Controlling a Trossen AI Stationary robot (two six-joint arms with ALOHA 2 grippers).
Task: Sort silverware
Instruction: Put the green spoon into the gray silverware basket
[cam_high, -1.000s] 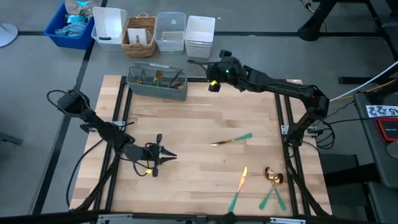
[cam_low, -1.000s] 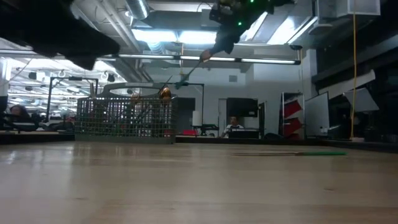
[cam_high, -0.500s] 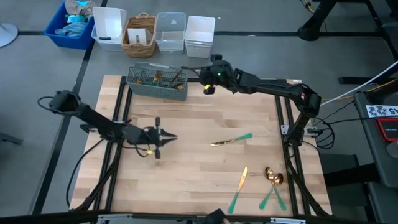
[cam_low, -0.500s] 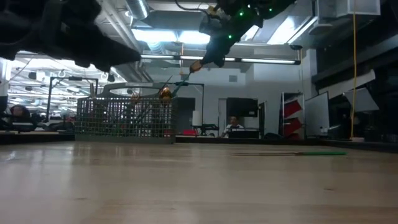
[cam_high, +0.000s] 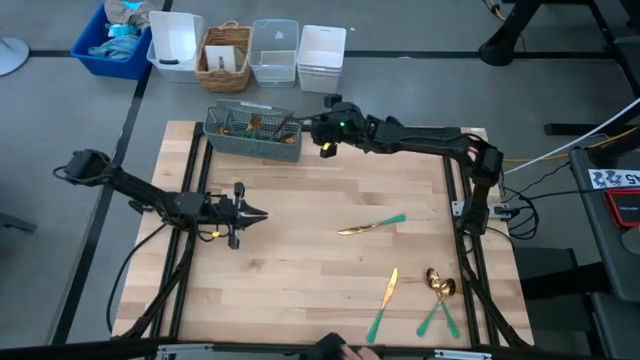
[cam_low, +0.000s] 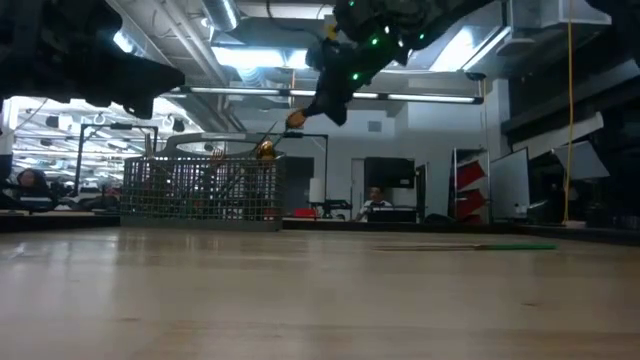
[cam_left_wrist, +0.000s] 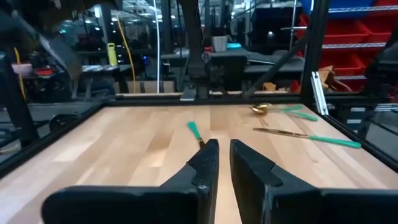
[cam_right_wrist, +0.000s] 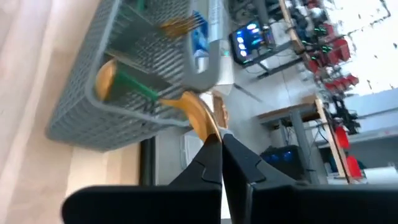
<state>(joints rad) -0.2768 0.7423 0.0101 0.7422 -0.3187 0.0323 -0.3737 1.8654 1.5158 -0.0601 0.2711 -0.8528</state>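
Note:
My right gripper (cam_high: 312, 126) hovers above the right end of the grey mesh caddy (cam_high: 252, 134), shut on one piece of silverware (cam_low: 285, 124). The caddy (cam_low: 200, 188) stands at the table's far edge with several pieces upright in it, among them a gold spoon with a teal handle (cam_right_wrist: 107, 81). A knife (cam_high: 372, 226), another piece (cam_high: 383, 300) and crossed spoons (cam_high: 440, 290) lie flat on the table's right half. My left gripper (cam_high: 258, 213) is shut and empty above the table's left middle, pointing right. My right gripper pinches the piece by its gold end (cam_right_wrist: 202, 121) between its two fingertips. The fingers slant down from the table's right side. The piece is lifted clear and reaches leftward over the caddy's rim (cam_right_wrist: 149, 112).
Beyond the far edge stand a blue bin (cam_high: 115, 40), white bins (cam_high: 322, 55), a wicker basket (cam_high: 226, 58) and a clear bin (cam_high: 274, 52). Bare wood lies around the left gripper (cam_left_wrist: 224, 162). A person (cam_low: 375, 203) sits in the room behind.
My right gripper has carried the piece leftward along the far edge until it hangs over the caddy's right end. My left gripper has moved toward the far edge and a little left, staying shut.

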